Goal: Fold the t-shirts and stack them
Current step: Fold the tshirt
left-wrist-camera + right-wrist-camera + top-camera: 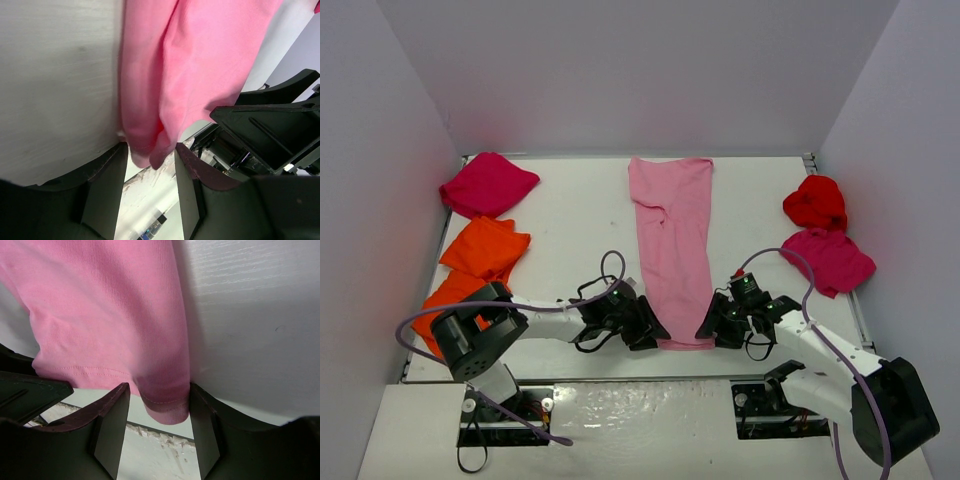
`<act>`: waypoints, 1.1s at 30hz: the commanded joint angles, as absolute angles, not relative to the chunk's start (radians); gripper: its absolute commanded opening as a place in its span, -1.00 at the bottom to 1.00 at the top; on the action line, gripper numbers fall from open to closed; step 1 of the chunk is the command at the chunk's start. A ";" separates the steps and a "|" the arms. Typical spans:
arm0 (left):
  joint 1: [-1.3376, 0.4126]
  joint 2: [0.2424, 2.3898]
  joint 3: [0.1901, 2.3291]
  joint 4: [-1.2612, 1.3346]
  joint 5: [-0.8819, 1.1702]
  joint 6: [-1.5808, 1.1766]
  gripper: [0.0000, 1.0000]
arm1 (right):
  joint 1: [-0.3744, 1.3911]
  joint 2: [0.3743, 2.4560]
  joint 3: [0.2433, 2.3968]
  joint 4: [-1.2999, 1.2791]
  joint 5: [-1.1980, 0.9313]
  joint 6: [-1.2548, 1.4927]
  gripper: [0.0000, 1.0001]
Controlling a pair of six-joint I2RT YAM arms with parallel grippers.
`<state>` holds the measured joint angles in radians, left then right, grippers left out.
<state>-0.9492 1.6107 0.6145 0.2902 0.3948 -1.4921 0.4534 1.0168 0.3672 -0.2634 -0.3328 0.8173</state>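
A light pink t-shirt (672, 240) lies as a long narrow strip down the middle of the table, from the back edge to the near edge. My left gripper (658, 338) is at its near left corner and my right gripper (708, 332) at its near right corner. In the left wrist view the pink t-shirt (200, 60) has its corner hanging between the open jaws of the left gripper (151, 146), with gaps on both sides. In the right wrist view the hemmed corner of the pink t-shirt (100, 305) sits inside the open right gripper (159, 386), against one finger.
A magenta t-shirt (488, 185) is bunched at the back left. Two orange ones (485, 248) (448, 300) lie along the left edge. A red t-shirt (815, 200) and another magenta one (827, 260) lie at the right. White walls close in the table (570, 215).
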 commanded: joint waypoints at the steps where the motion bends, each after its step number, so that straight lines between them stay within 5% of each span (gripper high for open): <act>1: -0.957 1.669 0.661 0.310 0.380 -1.474 -0.20 | 0.459 1.035 0.331 -0.317 -0.245 0.784 -0.05; 26: -0.959 1.624 0.670 0.259 0.381 -1.458 -0.21 | 0.459 1.040 0.332 -0.311 -0.241 0.790 -0.14; 33: -0.959 1.635 0.681 0.258 0.388 -1.443 -0.90 | 0.459 1.039 0.333 -0.311 -0.242 0.785 -0.60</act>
<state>-0.9497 1.6543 0.6502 0.2762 0.4041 -1.4687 0.4534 1.0199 0.3573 -0.2649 -0.3077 0.8092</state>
